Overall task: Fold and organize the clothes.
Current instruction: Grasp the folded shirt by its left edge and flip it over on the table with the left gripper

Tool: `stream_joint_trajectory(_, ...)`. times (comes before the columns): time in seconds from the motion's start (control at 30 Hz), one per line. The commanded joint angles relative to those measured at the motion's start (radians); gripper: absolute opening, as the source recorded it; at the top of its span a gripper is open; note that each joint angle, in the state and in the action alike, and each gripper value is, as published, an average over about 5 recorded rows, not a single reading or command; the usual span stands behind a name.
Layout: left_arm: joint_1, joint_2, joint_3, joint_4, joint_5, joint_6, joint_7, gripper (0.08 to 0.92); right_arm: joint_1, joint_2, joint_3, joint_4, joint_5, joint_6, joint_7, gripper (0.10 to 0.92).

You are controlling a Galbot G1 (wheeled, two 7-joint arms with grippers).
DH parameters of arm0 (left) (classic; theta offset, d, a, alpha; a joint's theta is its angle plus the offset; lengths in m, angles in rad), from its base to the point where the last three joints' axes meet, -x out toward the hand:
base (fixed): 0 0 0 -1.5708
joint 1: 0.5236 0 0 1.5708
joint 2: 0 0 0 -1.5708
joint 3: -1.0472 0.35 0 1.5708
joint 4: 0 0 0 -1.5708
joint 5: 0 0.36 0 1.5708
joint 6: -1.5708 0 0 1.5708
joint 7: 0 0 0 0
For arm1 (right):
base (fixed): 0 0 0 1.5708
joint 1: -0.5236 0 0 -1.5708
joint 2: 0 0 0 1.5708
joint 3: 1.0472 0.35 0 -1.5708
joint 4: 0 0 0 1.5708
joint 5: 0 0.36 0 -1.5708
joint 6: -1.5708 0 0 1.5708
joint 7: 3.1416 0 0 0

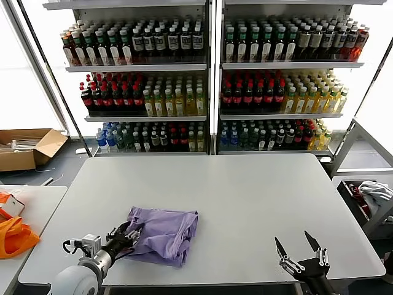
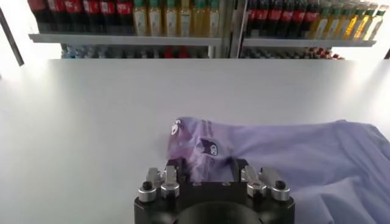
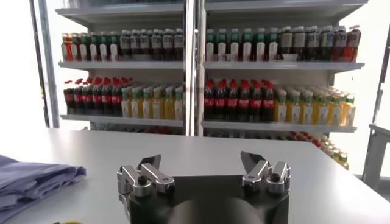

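The lavender T-shirt (image 1: 163, 233) lies roughly folded in a crumpled bundle near the front left of the grey table (image 1: 245, 196). My left gripper (image 1: 130, 236) is at its left edge, closing on a bunched fold of the fabric. In the left wrist view the T-shirt (image 2: 304, 152) rises between the fingers (image 2: 173, 169), with small dark printed figures showing on the raised fold. My right gripper (image 1: 298, 244) is open and empty over the table's front right edge, well apart from the shirt. The right wrist view shows the shirt (image 3: 30, 179) off to the side of the right gripper (image 3: 201, 161).
An orange bag (image 1: 15, 236) lies on a side table (image 1: 37, 203) at the left. A cardboard box (image 1: 27, 147) sits on the floor at the back left. A white-grey cloth heap (image 1: 376, 190) lies in a bin at the right. Bottle shelves (image 1: 209, 67) stand behind the table.
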Motion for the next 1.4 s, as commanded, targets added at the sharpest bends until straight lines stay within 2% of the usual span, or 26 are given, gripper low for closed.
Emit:
stream_joint_trajectory(0.03,0.004,-0.006,0.001,0.017,-0.004,-0.012,0.001,0.464,0.0,0.0,0.001,0.0,0.001,0.002,-0.001,0.823)
stream_joint_trajectory(0.33,0.005,0.001,-0.054,0.013,-0.042,-0.032,-0.008,0.204,-0.011,0.003,0.005,0.002,0.001,0.006,-0.003,0.823)
stream_joint_trajectory(0.47,0.007,0.014,-0.075,0.013,-0.062,-0.037,-0.007,0.115,-0.005,0.004,0.0,0.003,0.0,0.004,-0.003,0.823)
stream_joint_trajectory(0.87,0.016,0.011,-0.083,-0.008,-0.046,-0.039,-0.026,0.094,-0.009,0.004,-0.003,0.007,0.0,0.001,-0.001,0.823)
stream_joint_trajectory(1.0,0.014,0.011,-0.085,-0.018,-0.025,-0.059,-0.03,0.16,-0.007,0.004,-0.004,0.007,0.0,0.001,-0.001,0.823)
stream_joint_trajectory(1.4,0.037,-0.008,-0.058,0.023,-0.014,-0.03,0.006,0.505,-0.011,-0.001,0.019,0.01,0.011,0.003,-0.001,0.823)
